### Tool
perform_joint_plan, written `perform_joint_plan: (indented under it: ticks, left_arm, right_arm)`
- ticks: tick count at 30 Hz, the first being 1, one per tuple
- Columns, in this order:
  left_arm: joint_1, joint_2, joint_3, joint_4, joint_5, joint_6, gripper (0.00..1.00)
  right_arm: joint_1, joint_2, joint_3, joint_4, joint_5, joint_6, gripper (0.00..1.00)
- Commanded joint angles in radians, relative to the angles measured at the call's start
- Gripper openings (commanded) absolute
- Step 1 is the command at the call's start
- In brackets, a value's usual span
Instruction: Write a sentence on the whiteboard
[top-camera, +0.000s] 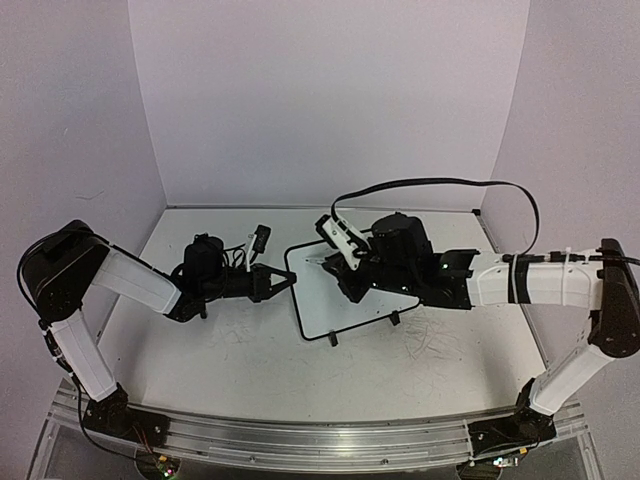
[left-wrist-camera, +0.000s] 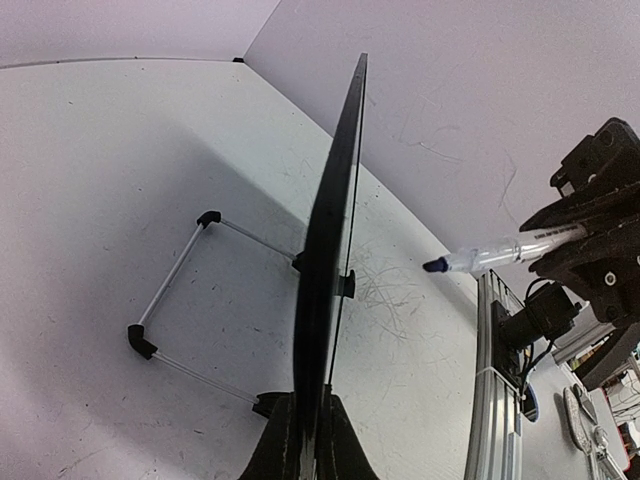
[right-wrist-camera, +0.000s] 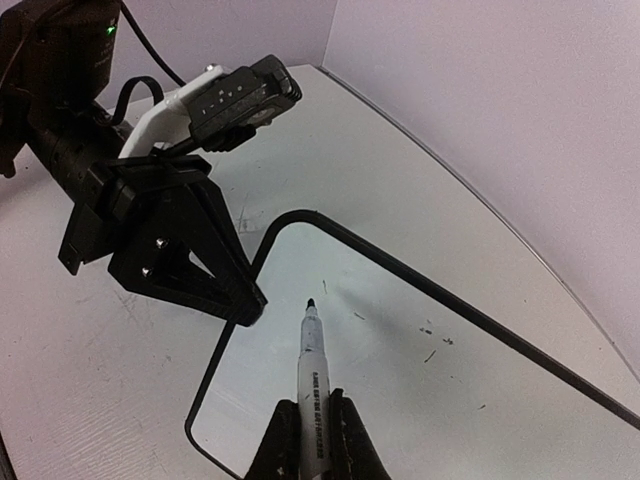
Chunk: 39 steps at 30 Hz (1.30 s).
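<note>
**Board clamped at its edge, marker tip off the surface**

Your left gripper (top-camera: 288, 283) is pressed together on the left edge of the whiteboard (top-camera: 345, 295). The board sits near the middle of the worktop (top-camera: 230, 360), propped on a wire stand (left-wrist-camera: 170, 300). Your right gripper (right-wrist-camera: 312, 430) pinches a marker (right-wrist-camera: 311, 365) by the barrel. Its dark tip points at the board's upper left area, near the left gripper. In the left wrist view the tip stands apart from the board face. A few small dark specks (right-wrist-camera: 430, 335) show on the white surface.
</note>
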Motion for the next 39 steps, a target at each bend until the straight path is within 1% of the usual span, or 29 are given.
perform_joint_plan:
  ticks: [1,10,16,24,39]
  left_arm:
    - [0.001,-0.013,0.013,-0.065,-0.009,0.020,0.00]
    - [0.002,-0.014,0.013,-0.066,-0.006,0.022,0.00]
    - [0.002,-0.012,0.014,-0.066,-0.004,0.023,0.00]
    - [0.002,-0.019,0.007,-0.071,-0.012,0.029,0.00]
    - [0.002,-0.025,0.006,-0.075,-0.013,0.023,0.00]
  right_arm:
    - [0.006,0.018,0.033,0.030,-0.026,-0.011,0.00]
    - [0.008,0.062,0.070,0.024,-0.023,-0.009,0.00]
    - [0.009,0.082,0.091,0.024,0.022,-0.008,0.00]
    - [0.017,0.052,0.043,0.030,0.006,-0.010,0.00]
    - [0.022,0.055,0.041,0.043,0.015,-0.006,0.00]
